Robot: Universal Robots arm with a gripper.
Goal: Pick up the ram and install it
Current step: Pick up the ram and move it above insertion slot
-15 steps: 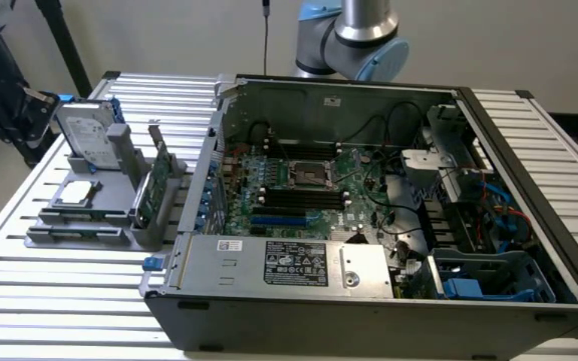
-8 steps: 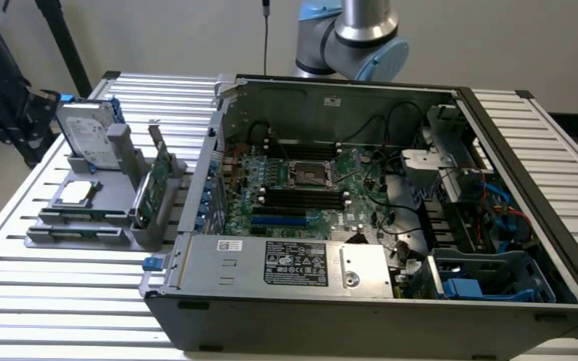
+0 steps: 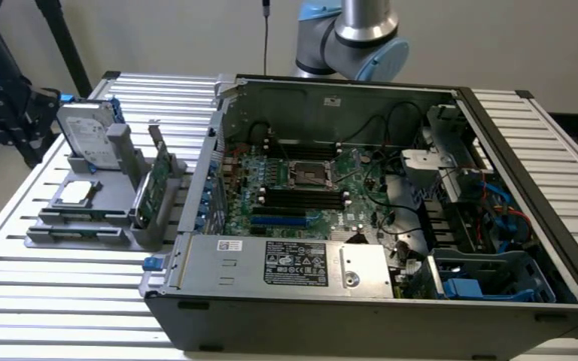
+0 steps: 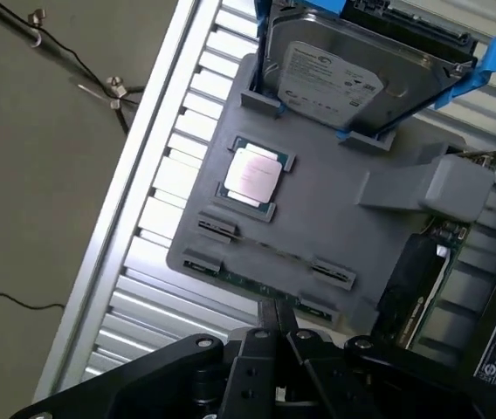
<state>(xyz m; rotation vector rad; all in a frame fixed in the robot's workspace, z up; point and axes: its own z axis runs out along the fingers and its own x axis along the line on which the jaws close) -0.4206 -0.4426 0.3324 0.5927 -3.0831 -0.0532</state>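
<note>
One ram (image 4: pixel 261 286), seen as a thin green strip, sits in a slot at the edge of the gray holder (image 4: pixel 318 209), near the silver processor (image 4: pixel 252 173) and the hard drive (image 4: pixel 335 74). One gripper (image 4: pixel 279 321) hangs well above that strip; it is pressed together. One open computer case (image 3: pixel 369 331) stands just beside the holder on the slatted table (image 3: pixel 58 301).

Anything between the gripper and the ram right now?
Nothing visible does. The ram sits edge-up in a slot of the gray holder, well below the gripper; the processor and hard drive rest elsewhere on that holder.
</note>
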